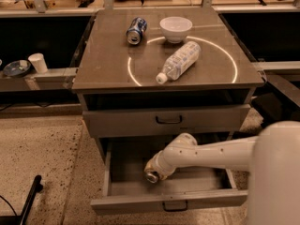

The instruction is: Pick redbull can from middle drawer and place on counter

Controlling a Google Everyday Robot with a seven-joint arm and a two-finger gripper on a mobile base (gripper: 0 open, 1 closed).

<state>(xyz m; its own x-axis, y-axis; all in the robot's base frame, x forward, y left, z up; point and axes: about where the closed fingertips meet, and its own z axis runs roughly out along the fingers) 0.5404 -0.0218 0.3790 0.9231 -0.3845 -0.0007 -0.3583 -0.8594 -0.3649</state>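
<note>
Right now the pincer (153,172) is reaching down into the open drawer (140,201), near its left-middle floor, with the white arm (211,153) stretching in from the drawer's right side. The can (151,177) is lying at the pincer's very tip, inside the drawer, and is turning its round silvery end toward the drawer's front-left corner. I cannot tell whether the pincer is closing on it or only sitting against it.

The arm is coming in low and sideways, probably because the shut drawer (168,120) just above is leaving little headroom. The drawer is standing pulled well out, which is giving access from the front.

Above the drawer, the bench (103,64) is carrying a blue can (135,30) on its side, a white bowl (176,28) and a clear bottle (180,61) lying down across the white ring (129,68).

No brand is showing on the can's end. The bottle's label and the blue can's markings are too small to read.
</note>
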